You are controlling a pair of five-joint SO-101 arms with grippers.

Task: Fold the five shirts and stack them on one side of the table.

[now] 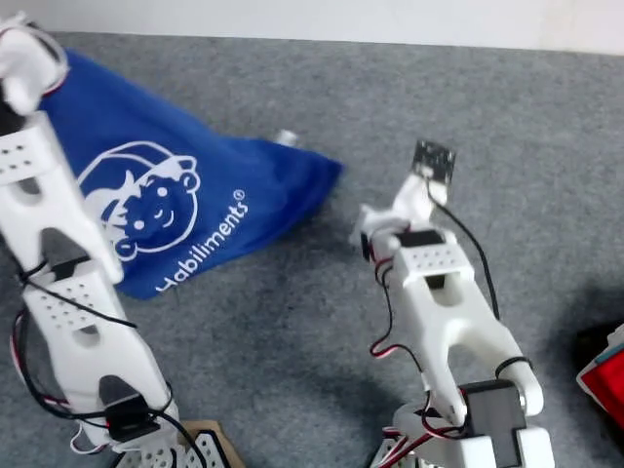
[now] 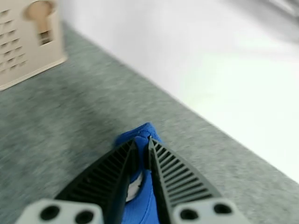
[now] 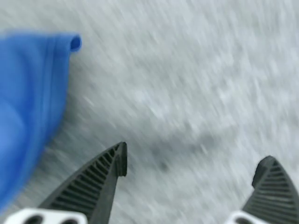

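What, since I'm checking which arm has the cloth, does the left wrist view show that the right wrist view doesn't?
Left wrist view alone: the left gripper, fingers shut on the blue cloth at its edge, and a beige slotted box. Right wrist view alone: the right gripper, fingers open over the grey table, apart from the cloth. Shared: the blue cloth and the grey table.
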